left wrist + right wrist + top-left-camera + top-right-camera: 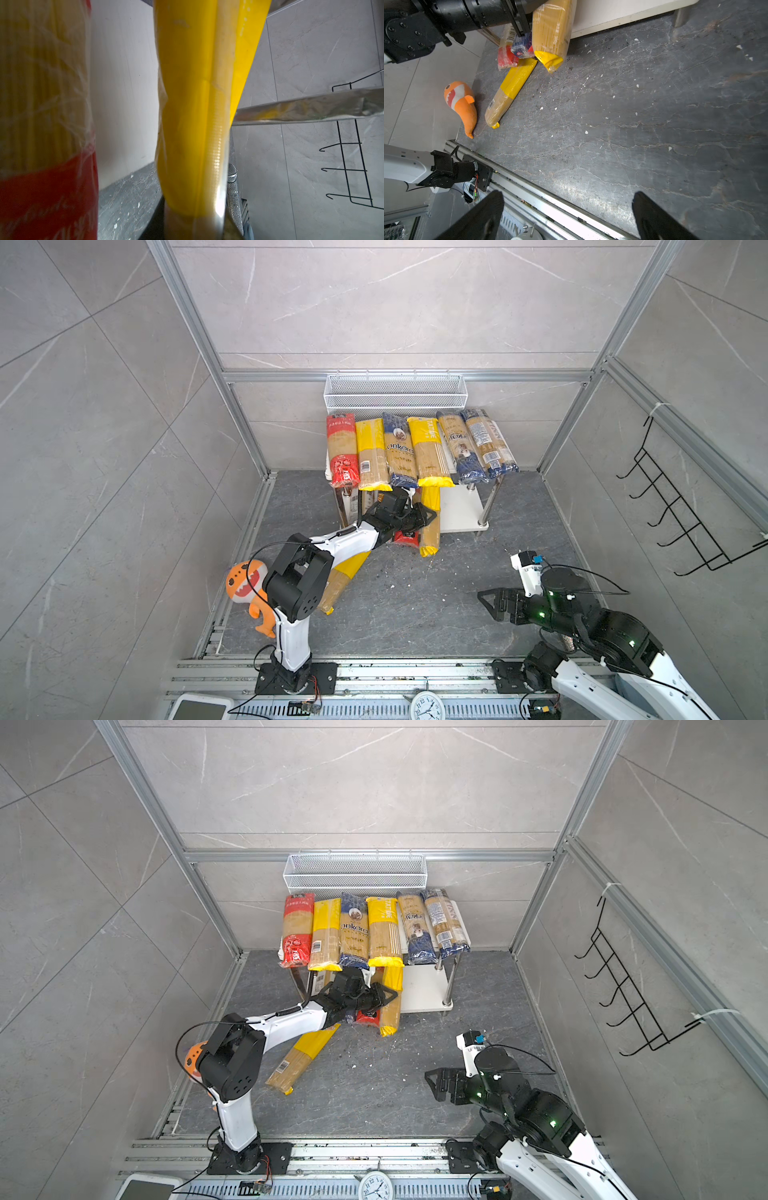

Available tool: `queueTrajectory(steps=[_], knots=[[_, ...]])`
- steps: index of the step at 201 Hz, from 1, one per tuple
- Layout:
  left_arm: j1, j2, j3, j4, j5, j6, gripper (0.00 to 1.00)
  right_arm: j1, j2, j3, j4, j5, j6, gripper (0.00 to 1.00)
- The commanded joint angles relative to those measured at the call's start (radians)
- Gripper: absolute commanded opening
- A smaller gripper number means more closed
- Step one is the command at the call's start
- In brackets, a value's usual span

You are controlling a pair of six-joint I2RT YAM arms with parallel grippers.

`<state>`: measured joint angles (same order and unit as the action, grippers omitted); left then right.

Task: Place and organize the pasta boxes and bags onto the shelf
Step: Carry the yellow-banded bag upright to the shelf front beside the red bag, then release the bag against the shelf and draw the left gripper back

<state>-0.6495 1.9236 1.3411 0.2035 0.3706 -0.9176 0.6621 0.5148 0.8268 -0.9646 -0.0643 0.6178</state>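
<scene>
Your left pincer [428,516] is clamped down narrow on a yellow-ended packet [430,531], right at the near edge of the shelf [461,506], left of the bare part of its lower board. Heads up: you only get proof of the grip from the left wrist view, where that packet [187,104] runs down the middle into the jaws. In both top views the black pincer body covers the contact. The packet's far end sits under the top tier and its near end pokes out over the dark floor. I can't tell if that end touches down.

Up top, six packets [419,448] lie side by side on the upper board: red, yellow, blue, yellow, blue, blue going left to right. The two on the right are a bit skewed.

The right wrist view gives you something extra: a blue-ended packet [522,46] wedged between a red-ended packet [506,57] and the held one. From above you only catch the red end [405,536].

One yellow-banded packet [301,1056] lies flat on the floor on a diagonal, with its far end under the left arm. An orange plush [460,101] sits just beside it at the floor's left edge.

Your right pincer [569,218] is spread wide and empty, hovering over bare floor at the near right, well apart from the shelf.
</scene>
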Motion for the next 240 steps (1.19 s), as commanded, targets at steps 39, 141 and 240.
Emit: queueTrajectory(steps=[39,141,240], knots=[[0.077,0.106,0.196,0.206,0.120,-0.048,0.00,0.005,0.036,0.046,0.001,0.062,0.013,1.00],[0.088,0.156,0.214,0.222,0.157,-0.100,1.00,0.004,0.036,0.071,-0.044,0.114,0.025,1.00],[0.030,-0.005,0.025,0.224,0.141,-0.095,1.00,0.005,0.017,0.089,-0.072,0.116,0.024,1.00]])
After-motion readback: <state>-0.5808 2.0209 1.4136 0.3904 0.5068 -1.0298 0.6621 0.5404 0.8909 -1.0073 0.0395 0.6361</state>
